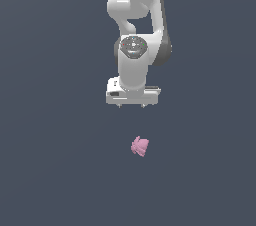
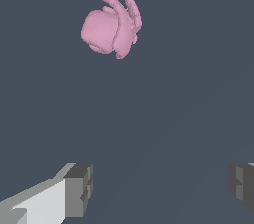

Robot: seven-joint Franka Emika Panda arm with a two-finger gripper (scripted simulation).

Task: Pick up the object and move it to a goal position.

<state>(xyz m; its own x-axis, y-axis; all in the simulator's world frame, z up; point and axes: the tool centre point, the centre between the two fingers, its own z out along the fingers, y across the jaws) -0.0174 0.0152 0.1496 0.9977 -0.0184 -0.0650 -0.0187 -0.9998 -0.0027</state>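
Hand [image 1: 131,105] hangs at frame centre, fingers [image 2: 78,188] spread, empty. Pink object [image 1: 140,146] lies on the bench [image 1: 50,170], just below it, apart.

I'm looking at my arm [image 1: 136,25] now: glossy white rounded shells, bulbous at the joints, with a dark grey band running down the edge at 3 o'clock. There's a dark circular cap [image 1: 133,46] on the wrist face, speckled with tiny light marks I can't read. Below it, the gripper [image 1: 131,105] body is a flat white block with a small dark patch. On the wrist feed, the fingers [image 2: 74,191] are white with blocky, ridged grey pads.
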